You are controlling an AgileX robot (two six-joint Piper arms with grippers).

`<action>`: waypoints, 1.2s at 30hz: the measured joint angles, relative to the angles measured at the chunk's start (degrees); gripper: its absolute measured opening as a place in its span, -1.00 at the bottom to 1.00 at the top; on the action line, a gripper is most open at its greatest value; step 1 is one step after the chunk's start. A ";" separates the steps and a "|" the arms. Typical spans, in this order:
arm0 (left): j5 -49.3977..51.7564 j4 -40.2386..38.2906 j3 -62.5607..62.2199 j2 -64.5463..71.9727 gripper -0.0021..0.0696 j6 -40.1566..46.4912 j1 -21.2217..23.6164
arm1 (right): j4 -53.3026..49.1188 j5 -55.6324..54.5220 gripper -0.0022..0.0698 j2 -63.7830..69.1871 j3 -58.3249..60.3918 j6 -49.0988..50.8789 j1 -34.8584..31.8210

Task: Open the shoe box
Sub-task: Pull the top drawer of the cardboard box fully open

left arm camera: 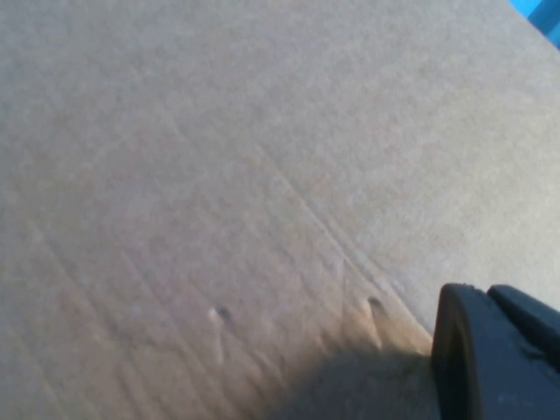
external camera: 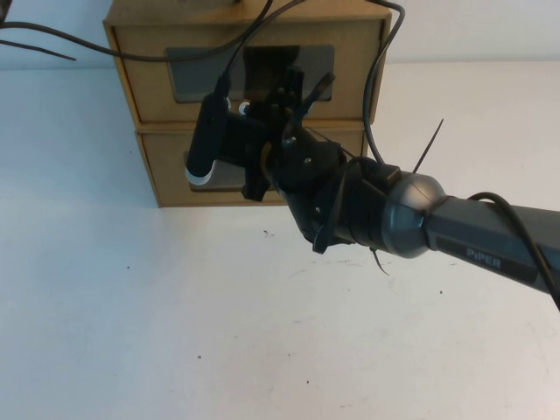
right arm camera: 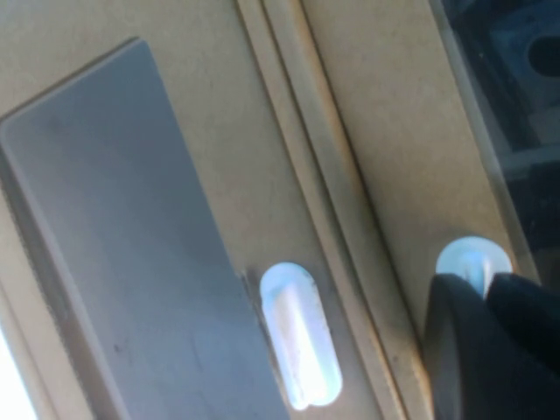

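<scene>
Two tan cardboard shoe boxes are stacked at the back of the table, the upper box (external camera: 140, 79) on the lower box (external camera: 166, 179). Each front has a grey window and a white pull tab. My right gripper (external camera: 282, 96) reaches in from the right, against the upper box's front. In the right wrist view the right gripper (right arm camera: 486, 284) is shut on the upper box's white tab (right arm camera: 472, 255). The lower box's tab (right arm camera: 299, 337) is free beside its window (right arm camera: 122, 236). The left gripper (left arm camera: 499, 350) hovers very close over a plain cardboard surface (left arm camera: 219, 175).
The right arm (external camera: 455, 227) crosses the table from the right edge, with black cables (external camera: 385, 61) looping over the upper box. White tabletop (external camera: 175, 324) lies in front of the boxes.
</scene>
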 joint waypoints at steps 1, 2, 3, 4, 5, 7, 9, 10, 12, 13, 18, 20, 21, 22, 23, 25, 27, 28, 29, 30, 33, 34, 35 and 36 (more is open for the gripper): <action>0.00 0.00 0.00 0.00 -0.96 0.00 0.00 | -0.15 0.00 -0.89 0.00 0.00 -0.04 0.00; 0.00 0.00 0.00 0.00 -0.96 0.00 0.00 | -0.28 0.00 -0.90 0.00 0.00 -0.14 0.00; 0.00 0.00 0.00 0.00 -0.96 0.00 0.00 | -0.28 0.00 -0.90 0.00 0.00 -0.14 0.00; 0.00 0.00 0.00 0.00 -0.96 0.00 0.00 | -0.28 0.00 -0.90 0.00 0.00 -0.14 0.00; 0.00 0.00 0.00 0.00 -0.96 0.00 0.00 | -0.28 0.00 -0.90 0.00 0.00 -0.14 0.00; 0.00 0.00 0.00 0.00 -0.96 0.00 0.00 | -0.28 0.00 -0.90 0.00 0.00 -0.31 0.00; 0.00 0.00 0.00 0.00 -0.96 0.00 0.00 | 0.21 0.00 -0.91 0.00 0.00 -1.94 0.00; 0.00 0.00 0.00 0.00 -0.96 0.00 0.00 | 0.91 0.11 -0.91 0.00 -0.12 -3.47 0.00; 0.00 0.00 0.00 0.00 -0.96 -0.52 0.00 | 3.23 0.69 -0.91 0.00 -0.22 -7.10 0.12; 0.00 0.00 0.00 0.00 -0.96 -0.86 0.00 | 4.33 1.02 -0.91 0.00 -0.41 -8.59 0.24; 0.23 -0.23 0.00 0.00 -0.96 -2.28 0.00 | 9.91 3.45 -0.91 -0.23 -0.72 -15.17 1.31; 0.45 -0.27 0.00 0.00 -0.96 -2.60 0.00 | 11.94 4.22 -0.91 -0.65 -0.72 -17.11 1.80; 0.70 -0.48 0.00 0.00 -0.96 -2.87 0.00 | 12.97 4.82 -0.91 -0.88 -0.72 -18.00 2.06; 0.83 -0.48 0.00 0.00 -0.96 -3.10 0.00 | 13.73 5.64 -0.91 -1.01 -0.72 -18.53 2.52; 1.08 -0.60 0.00 0.00 -0.96 -3.23 -0.12 | 14.61 6.57 -0.91 -1.23 -0.72 -18.98 2.93; 1.57 -0.72 -0.04 0.00 -0.96 -3.47 -0.12 | 16.40 8.12 -0.92 -1.76 -0.72 -20.24 3.69; 1.99 -0.96 -0.04 0.00 -0.96 -3.56 -0.23 | 18.31 9.30 -0.92 -2.74 0.01 -21.41 4.46; 2.11 -0.95 -0.04 0.00 -0.96 -3.60 -0.23 | 19.28 9.65 -0.92 -3.31 0.43 -21.82 4.74; 2.20 -1.06 -0.04 0.00 -0.96 -3.70 -0.23 | 20.09 10.01 -0.93 -4.01 1.09 -22.08 5.07; 2.32 -1.06 -0.04 0.00 -0.96 -3.70 -0.34 | 20.69 10.27 -0.93 -4.78 1.90 -22.31 5.46; 2.54 -1.06 -0.04 0.00 -0.96 -3.70 -0.34 | 22.53 10.80 -0.93 -7.14 4.45 -22.67 6.32; 2.64 -1.18 -0.04 0.00 -0.96 -3.70 -0.34 | 23.00 10.97 -0.93 -7.75 5.32 -22.71 6.64; 2.58 -1.28 -0.04 0.00 -0.96 -3.70 -0.42 | 23.65 11.27 -0.93 -8.58 6.21 -22.81 6.94; 2.68 -1.29 -0.04 0.00 -0.96 -3.70 -0.42 | 24.27 11.67 -0.93 -9.44 7.12 -22.81 7.32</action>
